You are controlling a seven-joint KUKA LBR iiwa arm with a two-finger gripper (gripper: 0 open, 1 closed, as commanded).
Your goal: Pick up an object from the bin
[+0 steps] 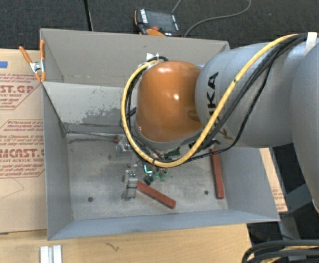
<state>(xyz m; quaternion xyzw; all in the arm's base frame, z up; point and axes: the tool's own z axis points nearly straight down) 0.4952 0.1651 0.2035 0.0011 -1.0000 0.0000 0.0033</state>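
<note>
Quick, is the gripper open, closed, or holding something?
Gripper: cannot be told. It is low by the left end of a reddish-brown stick.

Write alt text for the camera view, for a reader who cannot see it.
The robot's gripper hangs low over the floor of the grey metal bin, beside the left end of a reddish-brown bar lying flat there. A second reddish-brown bar lies apart, along the bin's right side.
</note>
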